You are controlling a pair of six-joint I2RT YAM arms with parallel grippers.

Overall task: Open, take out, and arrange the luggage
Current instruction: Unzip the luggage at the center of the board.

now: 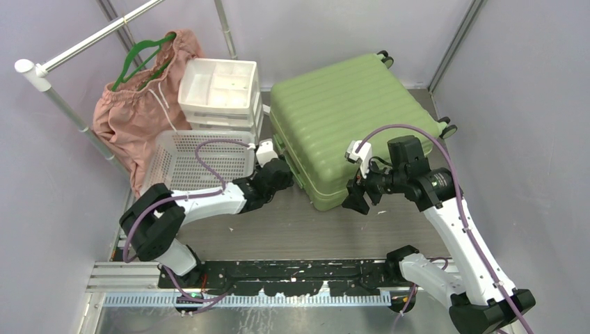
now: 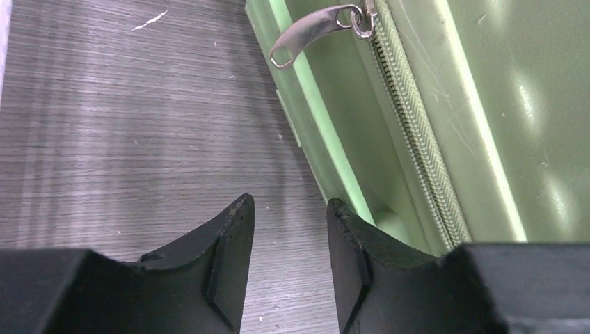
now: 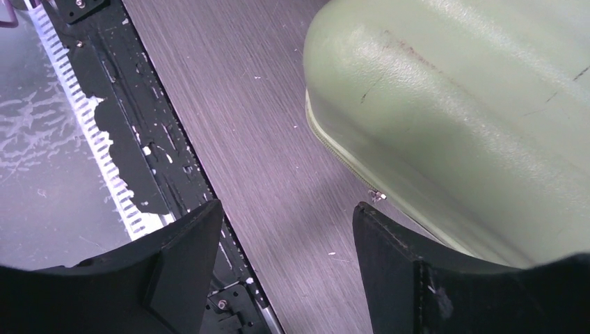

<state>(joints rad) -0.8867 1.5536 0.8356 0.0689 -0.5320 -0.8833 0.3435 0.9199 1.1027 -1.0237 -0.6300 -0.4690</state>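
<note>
the light-green suitcase point(image 1: 348, 118) lies flat, apparently zipped shut, right of centre in the overhead view. the left gripper point(image 2: 289, 209) stands slightly parted, empty, below the zipper pull point(image 2: 313, 31). the right gripper point(image 3: 289, 212) gapes wide and empty by the case's lower corner.

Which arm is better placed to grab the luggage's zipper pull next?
Left, likely. The left gripper, open, faces the luggage seam, with the metal zipper pull just ahead. The right gripper, also open, sits at the rounded corner, no pull tab clearly visible.
</note>
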